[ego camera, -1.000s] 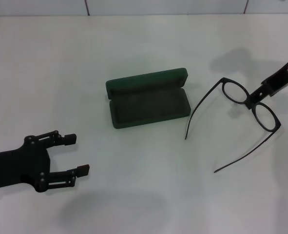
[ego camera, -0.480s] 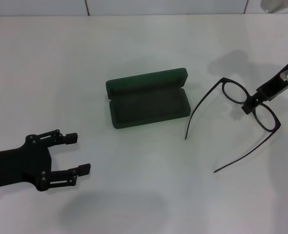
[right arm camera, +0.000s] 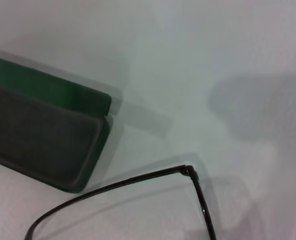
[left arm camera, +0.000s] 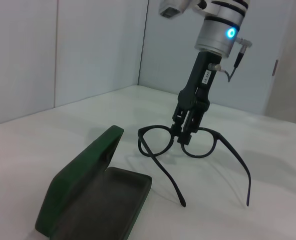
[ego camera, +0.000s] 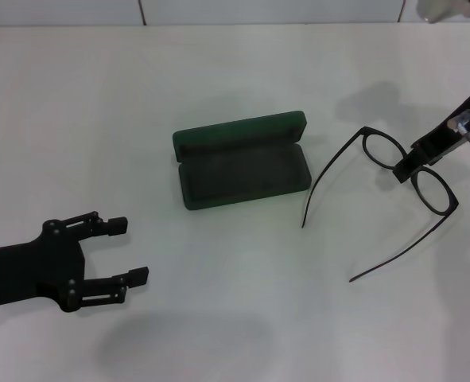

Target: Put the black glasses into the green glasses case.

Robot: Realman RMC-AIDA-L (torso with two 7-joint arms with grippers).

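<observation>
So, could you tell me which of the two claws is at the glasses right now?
The right claw, closing on the bridge of the black glasses beside the green glasses case. The left claw hangs open, apart from both.

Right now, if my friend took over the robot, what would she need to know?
Right gripper: closing on the bridge of the thin black-framed glasses, which sit to the right of the case, temple arms unfolded and pointing toward the robot.
Left gripper: open, holding nothing, low over the white table on the robot's near left.
Dark green rectangular hinged glasses case: open in the middle of the table, dark lining showing, nothing inside.
Done: right gripper brought to the glasses.
Left: grip the glasses, carry them over to the case and set them in. The arms will likely need folding to fit.
</observation>
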